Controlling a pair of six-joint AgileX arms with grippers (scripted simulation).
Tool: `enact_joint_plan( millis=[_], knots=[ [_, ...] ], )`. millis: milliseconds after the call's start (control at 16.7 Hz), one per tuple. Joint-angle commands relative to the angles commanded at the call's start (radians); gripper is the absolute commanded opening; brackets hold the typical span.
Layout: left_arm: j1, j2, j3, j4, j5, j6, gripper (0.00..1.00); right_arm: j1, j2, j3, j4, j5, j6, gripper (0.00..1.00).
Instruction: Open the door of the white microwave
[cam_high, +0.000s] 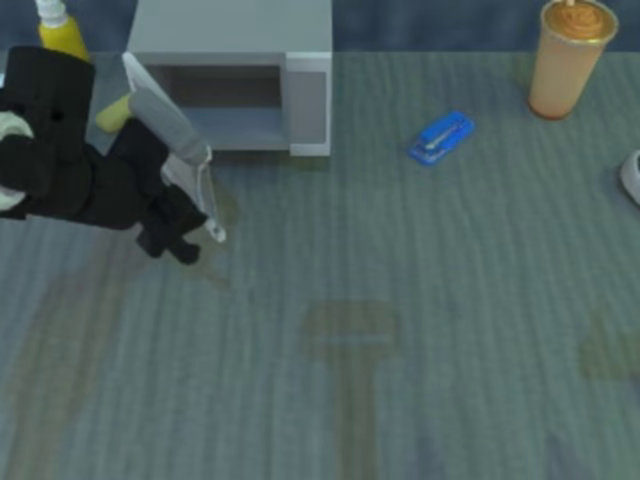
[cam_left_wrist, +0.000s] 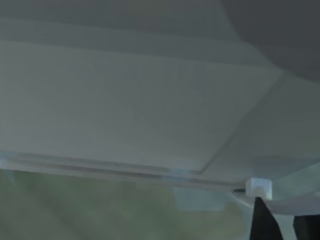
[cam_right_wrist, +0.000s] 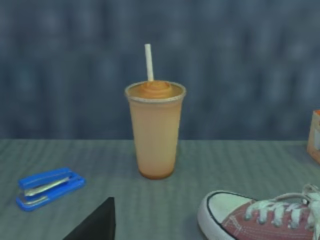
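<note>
The white microwave (cam_high: 235, 45) is a boxy light-grey oven standing at the far edge of the table, left of centre. Its cavity is exposed. A narrow control panel (cam_high: 310, 105) occupies the front's right side. The door (cam_high: 170, 125), hinged at the left, is swung well open, angling out toward the near right.

Even, dim, diffuse light; faint shadows; no glare; left wrist view blurred, hazy.

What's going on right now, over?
Left gripper at the door handle. Door swung wide, white microwave open. Right arm out of top view. Nothing blocking.
</note>
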Motion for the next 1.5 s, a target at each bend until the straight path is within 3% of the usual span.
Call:
enact_joint_plan(
  millis=[1500],
  knots=[
    [0.006, 0.003, -0.002, -0.016, 0.016, 0.021, 0.00, 0.000, 0.000, 0.000, 0.000, 0.000, 0.000, 1.00]
  ],
)
